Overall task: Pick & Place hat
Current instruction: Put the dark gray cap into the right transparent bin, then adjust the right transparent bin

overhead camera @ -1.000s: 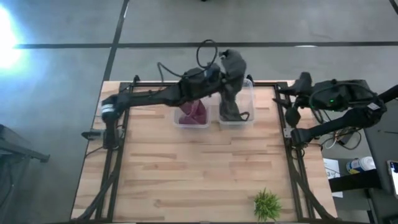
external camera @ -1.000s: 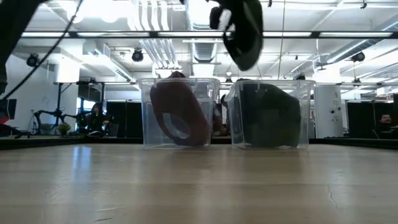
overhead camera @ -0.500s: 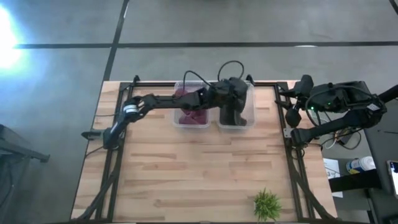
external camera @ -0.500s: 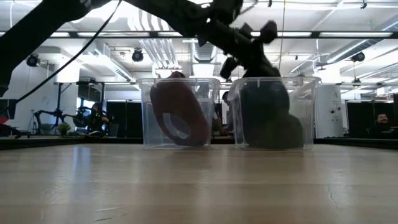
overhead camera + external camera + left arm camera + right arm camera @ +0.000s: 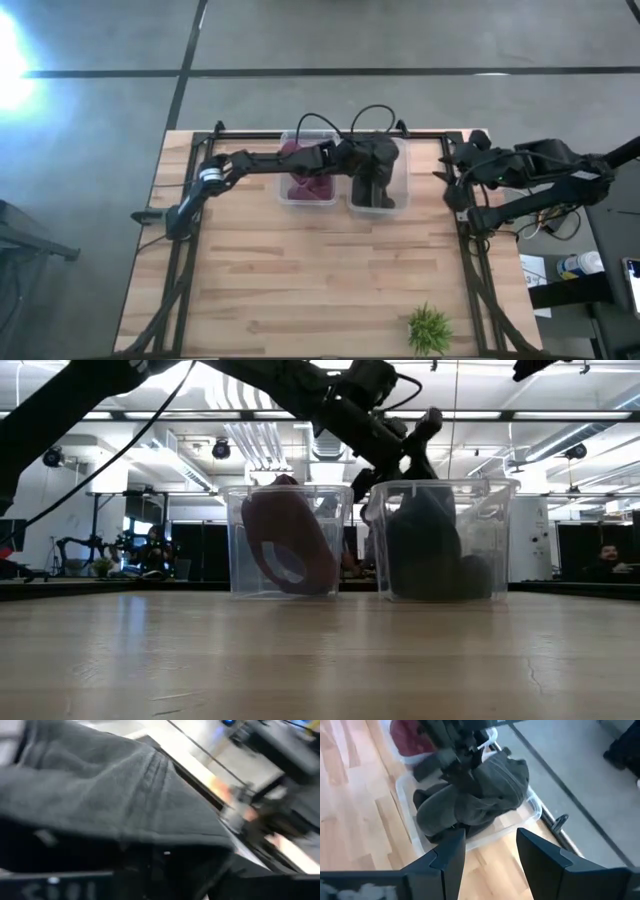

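A dark grey hat (image 5: 375, 190) lies crumpled in the right clear bin (image 5: 403, 165) at the table's far edge; it also shows in the low view (image 5: 430, 550) and in the right wrist view (image 5: 475, 800). A maroon hat (image 5: 308, 180) leans in the left clear bin (image 5: 284, 190). My left gripper (image 5: 368, 160) is over the right bin, right at the dark hat's top (image 5: 460, 757); its wrist view is filled with grey cloth (image 5: 125, 795). My right gripper (image 5: 490, 855) is open and empty near the table's right edge (image 5: 450, 175).
The two bins stand side by side at the far middle of the wooden table (image 5: 320, 270). A small green plant (image 5: 430, 328) stands near the front right corner. Black frame rails (image 5: 470, 250) run along the table's left and right sides.
My left gripper has come down toward the right bin, carrying the dark hat from high above it into the bin, where the hat now lies bunched. My right arm has dipped a little.
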Robot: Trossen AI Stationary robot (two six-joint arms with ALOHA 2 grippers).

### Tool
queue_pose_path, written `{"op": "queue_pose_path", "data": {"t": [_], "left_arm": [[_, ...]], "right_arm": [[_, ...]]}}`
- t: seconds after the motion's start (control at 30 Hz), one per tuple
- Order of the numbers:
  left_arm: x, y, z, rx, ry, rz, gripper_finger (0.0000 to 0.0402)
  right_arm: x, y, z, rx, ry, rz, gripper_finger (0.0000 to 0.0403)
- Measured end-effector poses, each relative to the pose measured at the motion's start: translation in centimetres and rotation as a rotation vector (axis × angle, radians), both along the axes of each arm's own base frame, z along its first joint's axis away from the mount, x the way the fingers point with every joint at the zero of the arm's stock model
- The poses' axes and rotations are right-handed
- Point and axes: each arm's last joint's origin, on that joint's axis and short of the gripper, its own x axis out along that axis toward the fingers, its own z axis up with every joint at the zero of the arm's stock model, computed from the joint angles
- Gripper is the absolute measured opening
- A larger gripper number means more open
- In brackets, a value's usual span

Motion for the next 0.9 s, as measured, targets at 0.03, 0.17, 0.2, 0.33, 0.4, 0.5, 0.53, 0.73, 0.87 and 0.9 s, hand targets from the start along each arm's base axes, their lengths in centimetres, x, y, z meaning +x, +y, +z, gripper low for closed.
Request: {"op": "queue_pose_path", "data": {"t": [0.03,0.17,0.2,0.33,0.4,0.5,0.53,0.73,0.87,0.9], "left_arm": [[0.0,-0.1,0.2,-0.024,-0.011,-0.044,0.0151],[-1.1,-1.4,3.2,-0.168,-0.065,-0.17,0.0175],[-1.7,-1.9,4.3,-0.178,-0.069,-0.201,0.0175],[-4.7,-3.6,8.8,-0.028,-0.054,-0.188,0.0175],[-6.0,-3.8,9.8,0.057,-0.001,-0.117,0.0175],[-7.0,-3.6,9.5,0.045,0.097,-0.086,0.0176],[-7.6,-3.7,9.4,0.029,0.142,-0.082,0.0176],[-13.3,-7.8,13.5,0.074,0.241,-0.112,0.0172],[-15.4,-11.1,12.6,0.077,0.347,-0.206,0.0169],[-15.6,-11.9,12.2,0.083,0.366,-0.221,0.0168]], "right_arm": [[0.1,0.0,-0.2,0.009,0.004,-0.008,0.0173],[0.7,0.0,-1.5,0.058,0.014,-0.074,0.0173],[0.9,-0.1,-1.9,0.072,0.018,-0.094,0.0173],[2.0,-0.4,-3.6,0.13,0.037,-0.118,0.0173],[2.6,-0.5,-4.0,0.157,0.021,-0.114,0.0173],[3.4,-0.5,-4.2,0.166,-0.022,-0.116,0.0173],[3.7,-0.6,-4.2,0.167,-0.035,-0.117,0.0173],[5.2,0.1,-5.5,0.41,-0.066,-0.043,0.0173],[6.7,1.8,-10.1,0.657,0.052,0.009,0.0173],[7.0,2.2,-11.3,0.678,0.077,0.001,0.0173]]}}
